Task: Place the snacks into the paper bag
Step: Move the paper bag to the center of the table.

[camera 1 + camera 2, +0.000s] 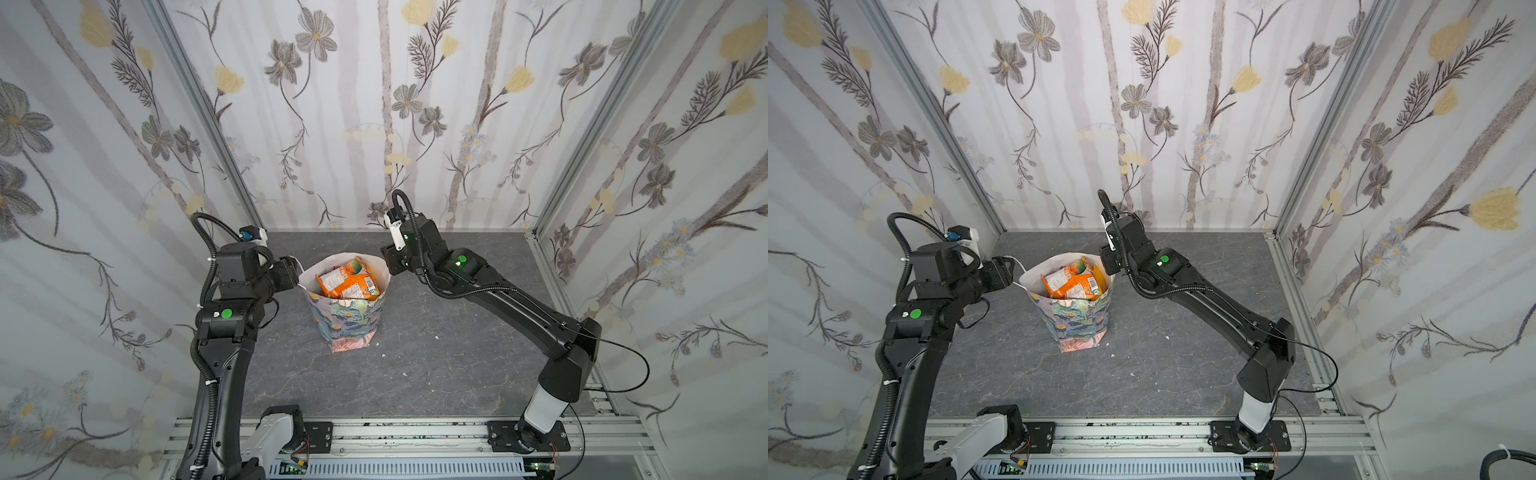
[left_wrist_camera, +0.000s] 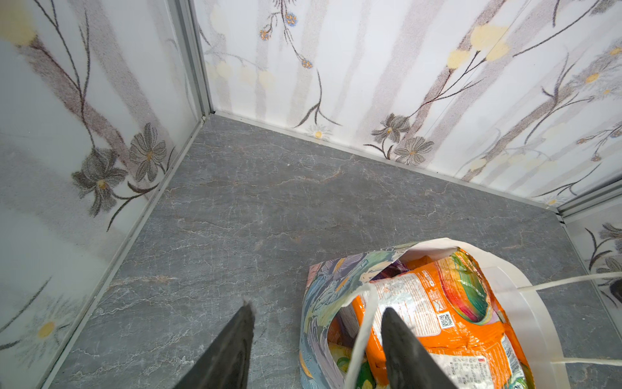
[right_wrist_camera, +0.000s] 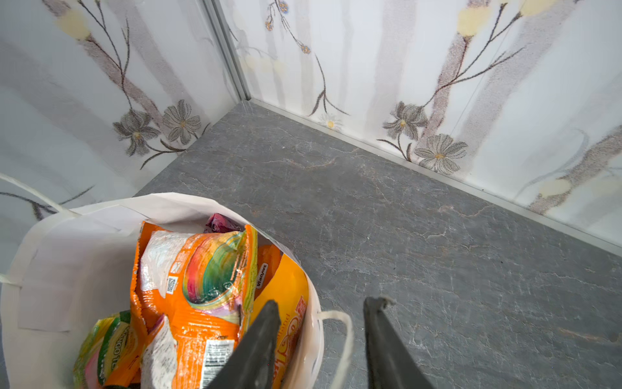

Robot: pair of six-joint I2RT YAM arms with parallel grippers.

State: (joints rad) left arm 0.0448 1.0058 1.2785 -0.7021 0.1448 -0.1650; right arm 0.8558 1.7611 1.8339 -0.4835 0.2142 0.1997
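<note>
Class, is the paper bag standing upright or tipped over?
Upright: the paper bag stands on its base, mouth up, snacks showing inside.

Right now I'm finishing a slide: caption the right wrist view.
Right hand open astride the rim of the paper bag and its cord handle, snacks piled inside.

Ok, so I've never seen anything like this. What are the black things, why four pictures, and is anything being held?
Those are two robot arms, the left arm and the right arm, mounted at the edge of a grey table. Two pictures look down from above; the other two come from a camera on each wrist. On the table stands a flowered paper bag with the snacks inside, and a few white specks lie nearby. The left fingers and the right fingers are open, each pair astride the bag's rim and a white cord handle. Nothing is gripped.
</note>
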